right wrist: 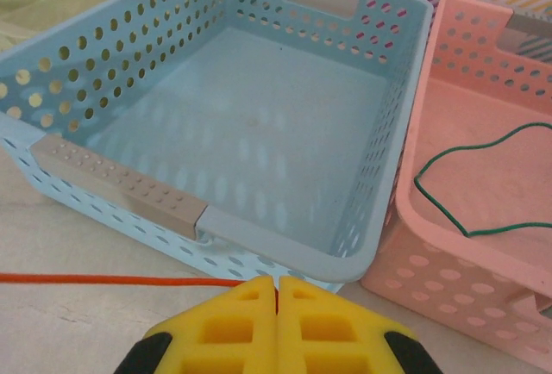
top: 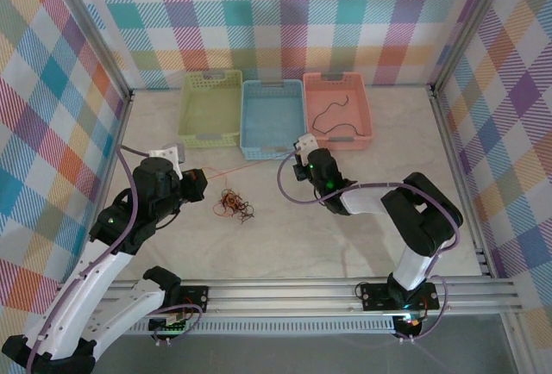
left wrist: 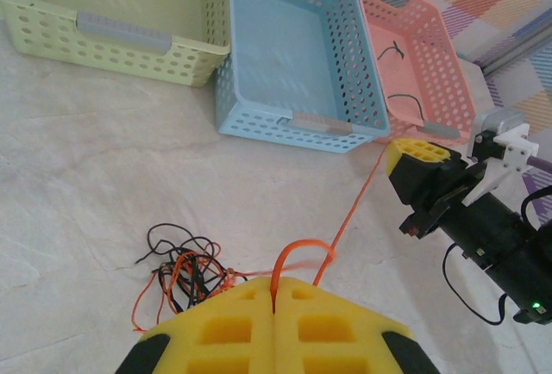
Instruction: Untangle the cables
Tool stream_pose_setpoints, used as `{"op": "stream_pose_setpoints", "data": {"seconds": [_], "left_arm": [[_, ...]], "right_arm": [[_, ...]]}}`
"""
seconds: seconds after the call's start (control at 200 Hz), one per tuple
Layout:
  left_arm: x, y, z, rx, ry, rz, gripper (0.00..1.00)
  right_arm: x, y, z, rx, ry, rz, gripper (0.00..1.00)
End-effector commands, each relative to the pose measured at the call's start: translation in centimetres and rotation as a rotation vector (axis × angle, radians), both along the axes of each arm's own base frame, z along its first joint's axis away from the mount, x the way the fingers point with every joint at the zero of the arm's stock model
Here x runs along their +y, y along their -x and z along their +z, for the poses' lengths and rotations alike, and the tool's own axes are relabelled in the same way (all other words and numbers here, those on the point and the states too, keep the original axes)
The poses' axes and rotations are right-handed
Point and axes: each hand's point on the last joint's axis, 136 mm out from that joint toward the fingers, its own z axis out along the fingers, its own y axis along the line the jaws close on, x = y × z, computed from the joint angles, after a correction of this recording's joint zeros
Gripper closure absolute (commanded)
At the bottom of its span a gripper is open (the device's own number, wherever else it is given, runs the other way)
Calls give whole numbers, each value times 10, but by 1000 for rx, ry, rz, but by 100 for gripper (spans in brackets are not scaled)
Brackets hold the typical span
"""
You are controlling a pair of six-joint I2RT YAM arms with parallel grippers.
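My left jaws are shut tight on a loop of the red-orange wire (left wrist: pixel 351 219). It runs taut from there, sloping down through the air, to my right jaws, which are also fully closed, just in front of the blue basket (right wrist: pixel 285 249). I judge that they pinch the far end. The rest of the cables lie in a small knot (left wrist: pixel 185 271) on the tabletop just beside my left jaws: black, dark brown and more orange strands looped over one another. One dark wire (right wrist: pixel 467 234) already lies alone in the pink basket (right wrist: pixel 379 279).

These wires will handle as almost weightless, limp and springy, and they hold no shape of their own. Thin and smooth as they are, I expect them to slip through soft pads unless they are pinched squarely. A hard pull would likely drag the whole knot along or cinch it tighter. The best hold is near a free end or on a loop that stands clear of the heap.

My own pads hide both pinch points, so I cannot see how much wire is caught. Inside the knot I cannot tell which strand crosses over which, how many there are, or where the orange one leaves it.
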Motion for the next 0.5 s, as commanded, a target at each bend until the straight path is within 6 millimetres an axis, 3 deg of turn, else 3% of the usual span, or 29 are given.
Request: {"op": "stream_pose_setpoints", "data": {"seconds": [0.0,0.24,0.35,0.495], "left_arm": [[6,2,8,-41,-9,10,100],[-7,2,14,-50,29,-50,100],[-20,-1,21,-52,72,-99,100],[-24,-13,31,-64,102,-77,100]], "right_arm": [[-41,-13,-7,53,-8,-177,100],[-35,-12,0,37,-53,-139,100],[-21,-8,13,1,-107,-58,64],[-9,-4,18,-17,-78,-1,50]]}}
